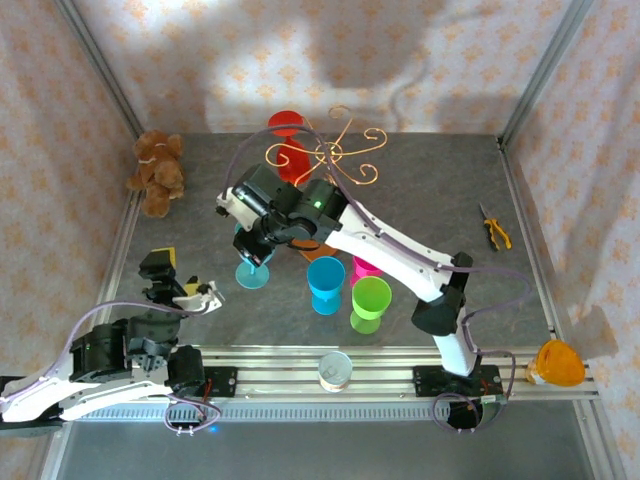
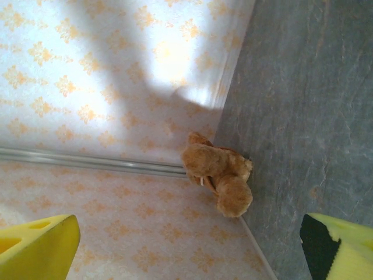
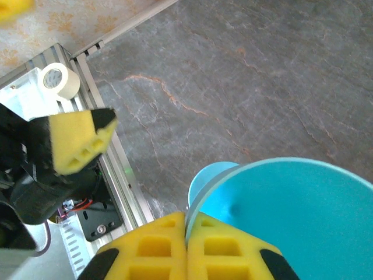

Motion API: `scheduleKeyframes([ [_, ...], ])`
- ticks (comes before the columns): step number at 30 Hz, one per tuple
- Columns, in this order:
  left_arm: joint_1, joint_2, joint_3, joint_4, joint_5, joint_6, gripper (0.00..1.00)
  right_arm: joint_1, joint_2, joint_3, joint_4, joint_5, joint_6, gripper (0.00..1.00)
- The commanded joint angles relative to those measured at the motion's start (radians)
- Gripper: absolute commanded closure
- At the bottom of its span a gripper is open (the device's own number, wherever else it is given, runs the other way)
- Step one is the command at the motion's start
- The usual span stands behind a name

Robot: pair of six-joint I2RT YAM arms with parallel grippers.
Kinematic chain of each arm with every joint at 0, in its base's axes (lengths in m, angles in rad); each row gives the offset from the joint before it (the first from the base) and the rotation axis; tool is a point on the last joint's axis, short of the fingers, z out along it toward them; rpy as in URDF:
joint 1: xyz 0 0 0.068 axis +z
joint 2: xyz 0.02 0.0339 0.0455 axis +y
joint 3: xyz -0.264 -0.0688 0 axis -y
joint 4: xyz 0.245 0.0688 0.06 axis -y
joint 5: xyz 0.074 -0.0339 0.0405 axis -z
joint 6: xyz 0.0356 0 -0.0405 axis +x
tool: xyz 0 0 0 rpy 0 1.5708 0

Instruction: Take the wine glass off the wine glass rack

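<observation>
Teal wine glass (image 3: 291, 216): off the wine glass rack (image 1: 338, 150) and upright at the table (image 1: 430, 190), left of and nearer than the rack's post, just left of a blue cup (image 1: 326, 283). Whether its foot rests on the surface cannot be told. Removal is judged essentially done; setting down, release and withdrawal remain. A red wine glass (image 1: 290, 155) hangs on the rack's far-left arms. Right gripper (image 3: 186, 233): yellow pads pinched together on the teal glass's rim, grasping it from above. Left gripper (image 1: 183, 280): moving at the near left, jaws spread wide, holding and touching nothing.
</observation>
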Motion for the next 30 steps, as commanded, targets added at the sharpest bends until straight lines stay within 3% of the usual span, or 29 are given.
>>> scheduleKeyframes([
  [1, 0.0, 0.012, 0.051, -0.064, -0.007, -0.104, 0.01, 0.022, -0.087, -0.052, 0.08, 0.043, 0.033, 1.0],
  [9, 0.0, 0.038, 0.088, -0.081, 0.0, -0.233, 0.0, 0.078, -0.179, -0.209, 0.156, 0.11, 0.091, 1.0],
  [17, 0.001, 0.079, 0.205, -0.051, 0.08, -0.407, 0.01, 0.133, -0.287, -0.433, 0.315, 0.19, 0.175, 1.0],
  [30, 0.0, 0.182, 0.32, -0.032, 0.126, -0.682, 0.0, 0.223, -0.32, -0.613, 0.374, 0.369, 0.265, 1.0],
])
